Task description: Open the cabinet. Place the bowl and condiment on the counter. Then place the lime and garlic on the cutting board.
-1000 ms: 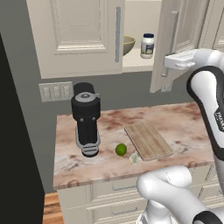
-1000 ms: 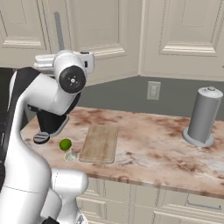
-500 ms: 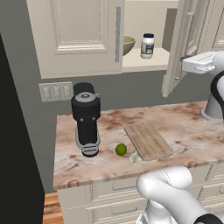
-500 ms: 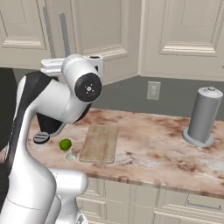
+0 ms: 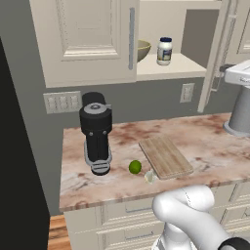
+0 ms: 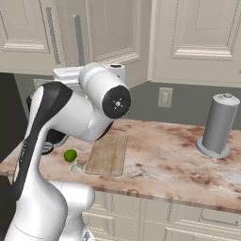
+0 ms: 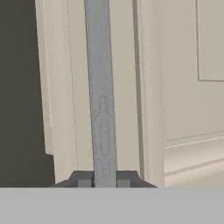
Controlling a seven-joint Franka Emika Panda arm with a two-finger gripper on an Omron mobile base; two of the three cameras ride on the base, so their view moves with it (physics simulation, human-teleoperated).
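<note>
The claw [image 7: 105, 178] is clamped narrow on the long metal handle [image 7: 101, 87] of the cabinet's right door [image 5: 215, 53], one dark fingertip on each side of the bar at the bottom of the hand view. That door stands swung out, edge-on in the left base view, with the white hand reaching in from the right edge beside it.

The left base view looks into the opened cabinet [image 5: 171, 68]: the olive-yellow bowl [image 5: 142, 50] sits on the shelf, half hidden behind the closed left door [image 5: 88, 34], and the white condiment jar [image 5: 165, 51] with its blue lid stands just to its right, apart from it. The right base view cannot see the shelf; the arm's big joint blocks the middle, but it shows a grey paper-towel holder [image 6: 216, 126] far right on the counter [image 6: 174, 160].

On the counter the cutting board [image 5: 164, 156] lies bare. The lime [image 5: 135, 167] sits just left of its near corner, and the pale garlic [image 5: 150, 177] is nearer still, close to the board's edge. A black coffee machine [image 5: 96, 132] stands left of them.
</note>
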